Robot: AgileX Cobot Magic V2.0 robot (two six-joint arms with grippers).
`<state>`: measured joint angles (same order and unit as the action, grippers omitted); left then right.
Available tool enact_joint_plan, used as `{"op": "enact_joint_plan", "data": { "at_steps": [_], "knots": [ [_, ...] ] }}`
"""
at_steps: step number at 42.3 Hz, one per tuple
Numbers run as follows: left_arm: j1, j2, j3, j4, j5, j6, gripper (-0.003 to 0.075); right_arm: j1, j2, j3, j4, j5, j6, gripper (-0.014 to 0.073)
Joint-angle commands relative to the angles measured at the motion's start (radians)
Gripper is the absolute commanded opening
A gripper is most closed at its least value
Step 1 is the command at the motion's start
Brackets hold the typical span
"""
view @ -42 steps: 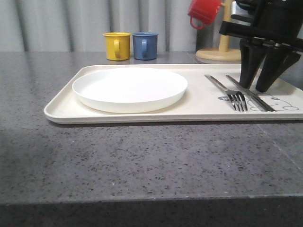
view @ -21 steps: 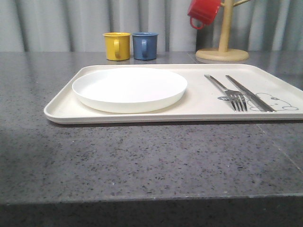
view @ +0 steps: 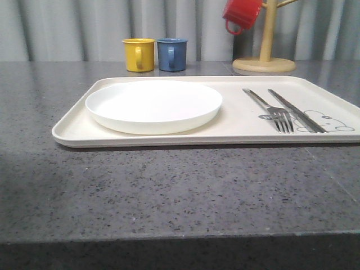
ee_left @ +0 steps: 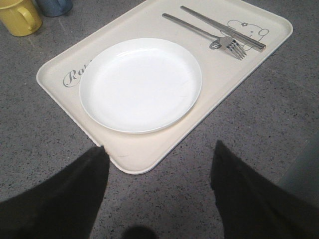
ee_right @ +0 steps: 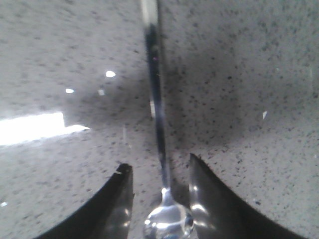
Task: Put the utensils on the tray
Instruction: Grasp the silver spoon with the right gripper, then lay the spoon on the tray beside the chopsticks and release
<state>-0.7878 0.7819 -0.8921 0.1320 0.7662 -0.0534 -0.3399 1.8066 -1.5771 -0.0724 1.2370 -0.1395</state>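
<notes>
The cream tray point(view: 236, 121) lies on the grey counter and carries the white plate point(view: 154, 104) on its left half. A fork point(view: 275, 112) and a knife point(view: 297, 111) rest side by side on its right half. In the left wrist view my left gripper point(ee_left: 159, 149) hangs open above the counter just off a corner of the tray point(ee_left: 149, 154), with nothing between its fingers. In the right wrist view the spoon point(ee_right: 155, 99) lies flat on the counter, its neck between the spread fingers of my open right gripper point(ee_right: 158, 167).
A yellow mug point(view: 139, 54) and a blue mug point(view: 172, 54) stand behind the tray. At the back right a red mug point(view: 242, 15) hangs on a wooden mug tree point(view: 265, 56). Bare counter stretches from the tray to the table's front edge.
A second ago my right gripper hung over the fork and knife at the tray's right end; it then left the front view. Tray, plate, fork and knife have not moved.
</notes>
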Motion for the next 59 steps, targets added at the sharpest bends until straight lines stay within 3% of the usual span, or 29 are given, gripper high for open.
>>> {"op": "enact_joint_plan", "data": {
  "at_steps": [1, 12, 21, 25, 35, 48, 59],
  "knots": [
    [-0.007, -0.006, -0.029, -0.002, -0.067, -0.009, 0.0440, -0.012, -0.013, -0.029, -0.013, 0.040, -0.014, 0.0311],
    [-0.007, -0.006, -0.029, -0.002, -0.067, -0.009, 0.0440, -0.012, 0.044, -0.029, -0.012, 0.028, -0.014, 0.0301],
    [-0.007, -0.006, -0.029, -0.002, -0.067, -0.009, 0.0440, -0.012, 0.047, -0.029, 0.007, 0.031, -0.014, 0.0037],
    [-0.007, -0.006, -0.029, -0.002, -0.067, -0.009, 0.0440, -0.012, 0.047, -0.029, 0.023, 0.044, -0.014, -0.0034],
    [-0.007, -0.006, -0.029, -0.002, -0.067, -0.009, 0.0440, 0.026, -0.020, -0.030, 0.155, 0.075, -0.028, -0.0034],
    [-0.007, -0.006, -0.029, -0.002, -0.067, -0.009, 0.0440, 0.278, -0.111, -0.030, 0.312, 0.103, -0.029, -0.0034],
    [-0.007, -0.006, -0.029, -0.002, -0.067, -0.009, 0.0440, 0.407, -0.043, -0.029, 0.315, 0.048, 0.059, -0.0034]
  ]
}}
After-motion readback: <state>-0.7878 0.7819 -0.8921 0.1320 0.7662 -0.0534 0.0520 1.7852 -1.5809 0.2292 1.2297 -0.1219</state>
